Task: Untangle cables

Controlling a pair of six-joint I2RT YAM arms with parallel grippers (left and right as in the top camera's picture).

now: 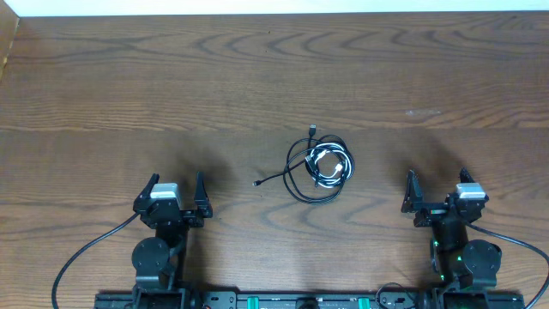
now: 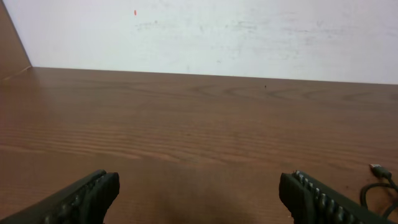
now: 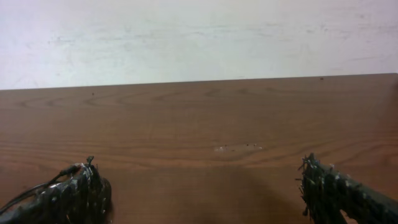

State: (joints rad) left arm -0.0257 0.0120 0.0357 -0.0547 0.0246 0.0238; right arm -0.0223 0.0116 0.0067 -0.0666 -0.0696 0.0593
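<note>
A little heap of cables (image 1: pixel 320 165) lies on the brown wooden worktop (image 1: pixel 129 86). It is about halfway between the left and right edges, and a bit closer to the edge where the two arms sit. The cords are looped over each other. Most of the loops are black, and a white one is curled up in the middle. One black end with a small plug (image 1: pixel 313 130) sticks out toward the far edge. Another thin black end runs out to the left.

The left gripper (image 1: pixel 177 182) sits close to the arms' edge, well apart from the heap, on its left. Its two fingers are spread wide, with only bare wood between them. The right gripper (image 1: pixel 437 178) sits on the other side, also well apart from the heap. Its fingers are spread wide too, and they pinch nothing.
</note>
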